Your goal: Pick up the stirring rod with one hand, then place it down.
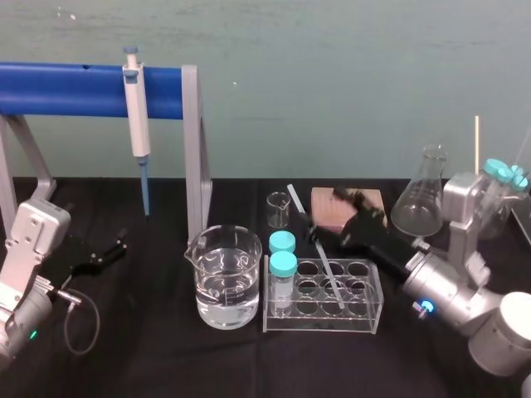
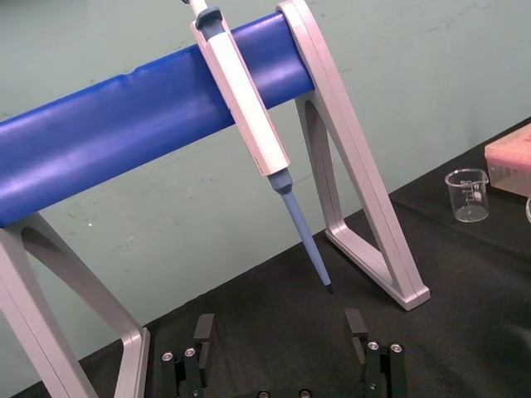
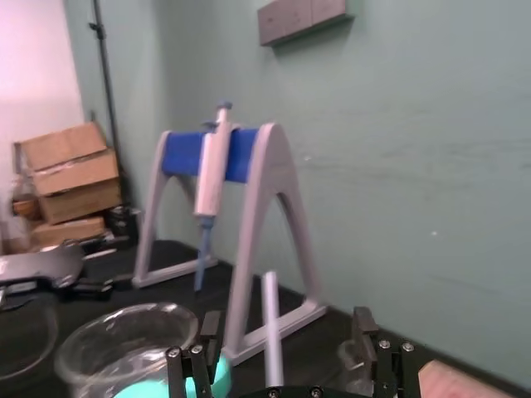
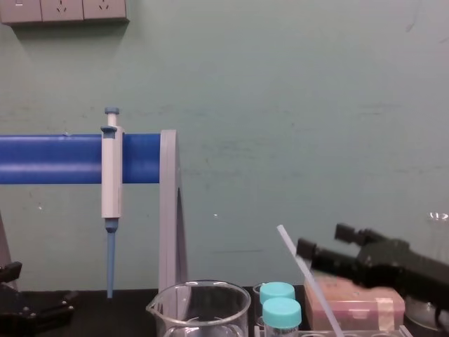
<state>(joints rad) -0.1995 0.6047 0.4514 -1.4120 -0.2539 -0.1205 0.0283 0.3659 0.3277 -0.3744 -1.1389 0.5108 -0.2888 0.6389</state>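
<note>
Black cloth covers the table (image 1: 249,365), and over its right half the right arm reaches in low. The right gripper (image 3: 284,322) has its fingers (image 3: 209,327) spread wide. The stirring rod (image 1: 323,265) sits in the gap between them. It leans tilted, its lower end down in the clear test-tube rack (image 1: 323,325) and its upper end pointing back toward the stand. Whether either pad touches it I cannot tell, but nothing pinches it.

I judge the release to be the step in hand, with the rod already placed. The next move calls for drawing the open fingers back from the thin shaft so the hand clears the rack without dragging it or knocking the glassware beside it.

The left gripper (image 2: 280,327) lies parked on the cloth at the far left, fingers also spread.

Counted, largest first:
- one stand (image 1: 83,89) with a blue crossbar
- one large beaker (image 1: 224,282), part-filled with clear liquid
- one rack
- one conical flask (image 1: 421,199)
- one pinkish block (image 1: 330,209)
- one pipette (image 1: 138,116) hanging from the crossbar
- one small beaker (image 1: 279,209)
- two teal-capped vials (image 1: 283,265) standing in the rack's left end
- one stirring rod
</note>
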